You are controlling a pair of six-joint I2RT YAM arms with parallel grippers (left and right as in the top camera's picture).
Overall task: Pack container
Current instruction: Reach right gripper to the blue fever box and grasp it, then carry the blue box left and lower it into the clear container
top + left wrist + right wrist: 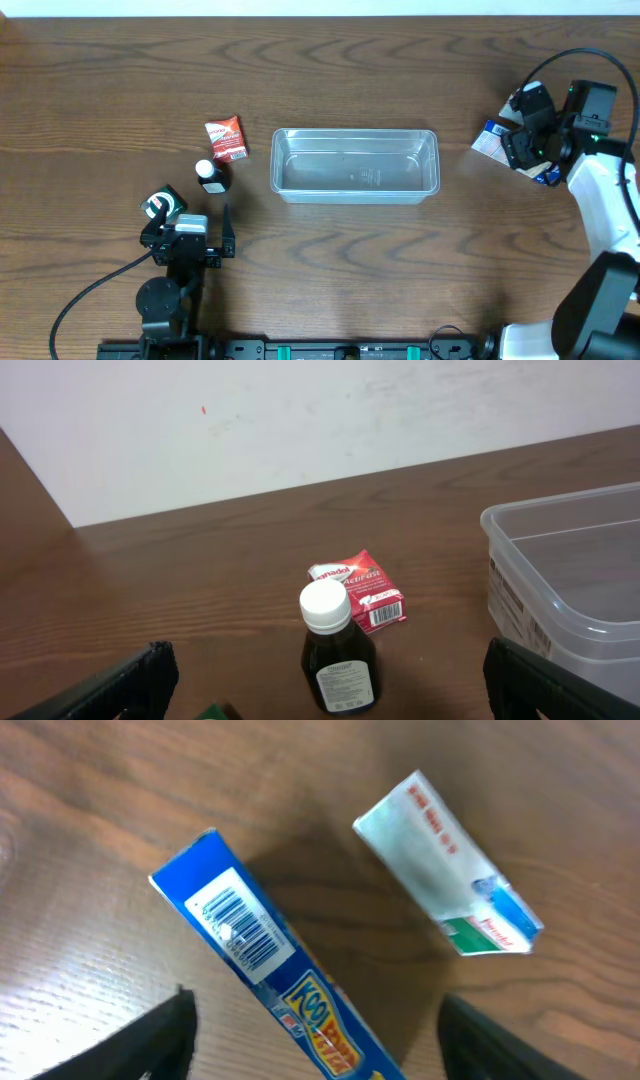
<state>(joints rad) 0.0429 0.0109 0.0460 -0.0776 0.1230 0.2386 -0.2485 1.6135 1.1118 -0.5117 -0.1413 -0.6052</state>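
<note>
The clear plastic container (pixel 355 131) lies empty at the table's middle; its corner shows at the right of the left wrist view (pixel 560 540). A dark bottle with a white cap (pixel 211 177) stands left of it, next to a red packet (pixel 226 139). My left gripper (pixel 190 228) is open, just in front of the bottle (pixel 338 650), with the red packet (pixel 362 588) behind it. My right gripper (pixel 525 142) is open at the far right, its fingers (pixel 320 1035) on either side of a blue box (pixel 270 965). A white and teal box (pixel 450 870) lies beside the blue one.
The white and teal box (pixel 488 140) lies between the container and the right arm. A small green thing (pixel 215 712) shows at the bottom edge of the left wrist view; I cannot tell what it is. A pale wall runs behind the table's far edge.
</note>
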